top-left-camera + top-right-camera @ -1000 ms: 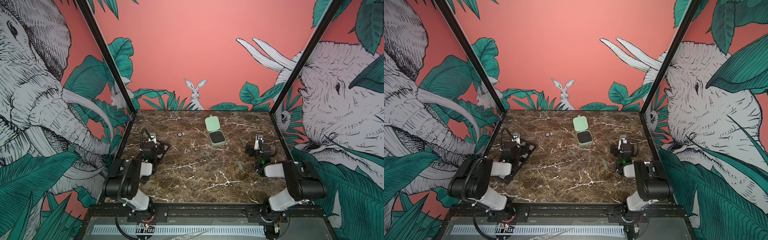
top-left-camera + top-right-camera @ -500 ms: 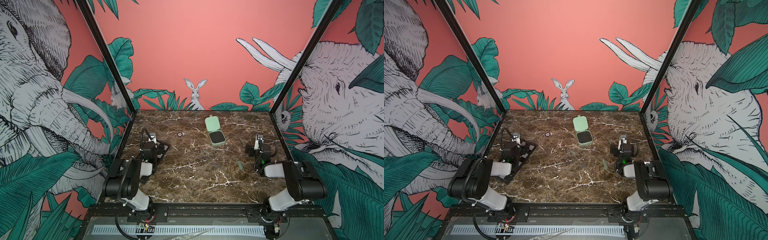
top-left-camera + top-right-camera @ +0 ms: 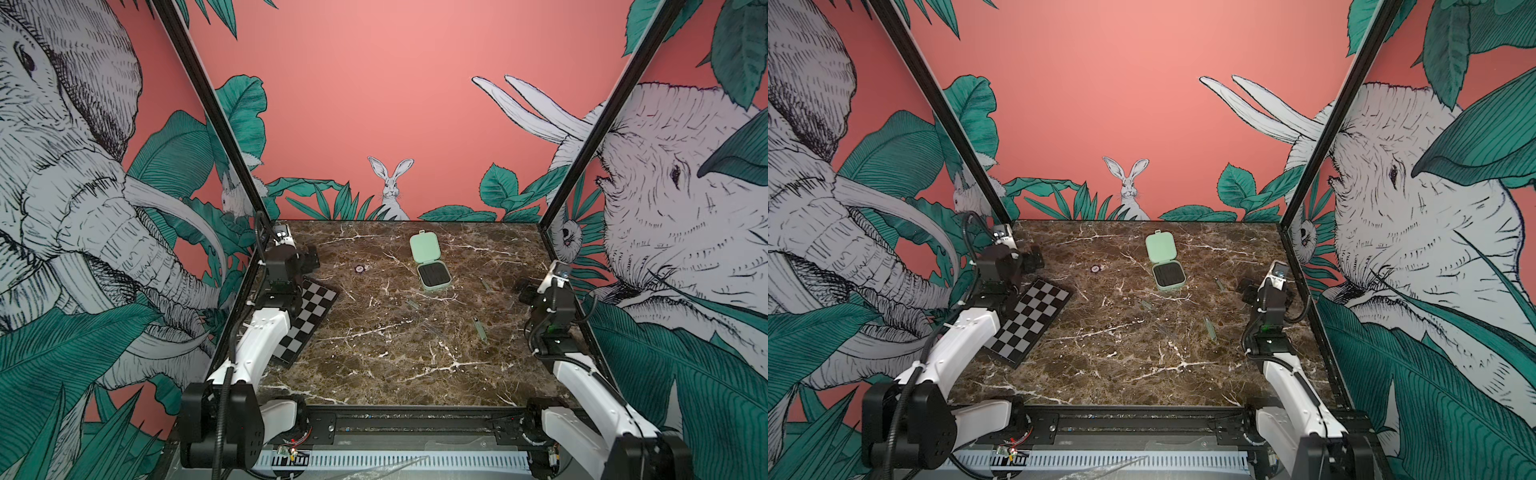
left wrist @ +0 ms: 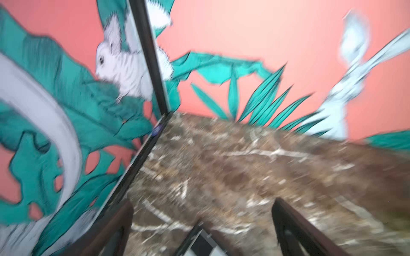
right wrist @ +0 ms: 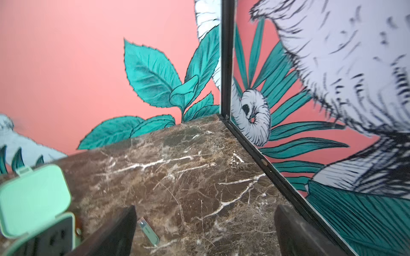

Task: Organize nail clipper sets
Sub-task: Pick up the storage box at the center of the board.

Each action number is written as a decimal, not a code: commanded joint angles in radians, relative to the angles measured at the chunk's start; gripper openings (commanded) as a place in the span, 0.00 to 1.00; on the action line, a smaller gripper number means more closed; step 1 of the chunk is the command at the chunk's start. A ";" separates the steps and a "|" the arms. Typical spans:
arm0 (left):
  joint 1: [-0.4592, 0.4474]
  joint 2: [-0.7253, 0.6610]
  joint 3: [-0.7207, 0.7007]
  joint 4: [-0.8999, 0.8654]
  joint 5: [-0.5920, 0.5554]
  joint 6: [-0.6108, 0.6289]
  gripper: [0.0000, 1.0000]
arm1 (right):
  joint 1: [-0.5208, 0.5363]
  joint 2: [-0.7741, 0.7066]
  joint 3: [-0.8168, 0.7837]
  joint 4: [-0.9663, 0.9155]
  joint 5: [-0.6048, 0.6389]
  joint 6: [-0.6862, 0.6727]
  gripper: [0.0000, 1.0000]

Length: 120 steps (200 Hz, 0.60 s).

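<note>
**Mint case open on the desk, both pairs of jaws wide**

The small mint-green rounded-square plastic case [image 3: 429,264] sits open toward the far middle of the brown marble desk [image 3: 374,374]. Its lid [image 3: 424,248] is swung back toward the rear wall, and its dark ribbed insert [image 3: 433,276] faces up.

In both top views, thin grey-green metal tools lie loose on the desk, apart from the case. A longer one [image 3: 480,328] lies toward the right arm [image 3: 555,309]. A short one [image 3: 411,304] lies just in front of the case, and a slim one [image 3: 485,284] is off to the case's right. A small round dark thing [image 3: 359,269] lies left of the case, too small to make out.

A black-and-white checkered board [image 3: 309,320] lies along the desk's left edge, partly under the left arm [image 3: 266,336]. The left jaws hang by the board's far end, well apart from the case. The smeared left wrist view shows them spread wide, with desk and a board corner [image 4: 199,243] between them.

The right jaws hang near the right edge, also spread wide over bare desk. The right wrist view shows the open case [image 5: 33,199] to one side and a tool [image 5: 148,231] lying close by the jaw nearer the case.
</note>
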<state>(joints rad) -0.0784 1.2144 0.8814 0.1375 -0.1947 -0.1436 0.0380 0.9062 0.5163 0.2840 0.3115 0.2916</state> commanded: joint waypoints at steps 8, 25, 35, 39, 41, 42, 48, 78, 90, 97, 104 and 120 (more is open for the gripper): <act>-0.034 0.164 0.201 -0.295 0.375 -0.173 0.78 | -0.004 -0.007 0.122 -0.401 -0.211 0.261 0.85; -0.104 0.298 0.348 -0.335 0.493 -0.169 0.70 | -0.003 0.001 0.085 -0.298 -0.365 0.371 0.76; -0.148 0.384 0.446 -0.355 0.558 -0.158 0.67 | -0.003 0.054 0.105 -0.282 -0.493 0.407 0.76; -0.158 0.421 0.478 -0.360 0.588 -0.161 0.66 | -0.003 0.084 0.127 -0.294 -0.545 0.406 0.76; -0.164 0.439 0.492 -0.361 0.607 -0.162 0.65 | -0.002 0.099 0.138 -0.301 -0.570 0.406 0.75; -0.166 0.446 0.502 -0.361 0.616 -0.163 0.65 | -0.001 0.106 0.144 -0.306 -0.583 0.406 0.75; -0.178 0.500 0.544 -0.361 0.657 -0.175 0.64 | 0.002 0.151 0.173 -0.326 -0.641 0.402 0.73; -0.231 0.726 0.705 -0.316 0.763 -0.203 0.62 | 0.103 0.315 0.264 -0.353 -0.716 0.359 0.64; -0.253 0.796 0.758 -0.297 0.786 -0.204 0.61 | 0.160 0.328 0.275 -0.352 -0.672 0.332 0.67; -0.267 0.836 0.791 -0.296 0.788 -0.199 0.60 | 0.184 0.341 0.283 -0.348 -0.665 0.323 0.68; -0.278 0.874 0.824 -0.301 0.788 -0.191 0.60 | 0.202 0.354 0.289 -0.343 -0.664 0.322 0.69; -0.296 0.960 0.890 -0.311 0.788 -0.186 0.59 | 0.228 0.388 0.304 -0.335 -0.672 0.329 0.70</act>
<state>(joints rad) -0.3519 2.1162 1.6745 -0.1532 0.5285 -0.3229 0.2325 1.2678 0.7776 -0.0689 -0.3294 0.6250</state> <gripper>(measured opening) 0.599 0.691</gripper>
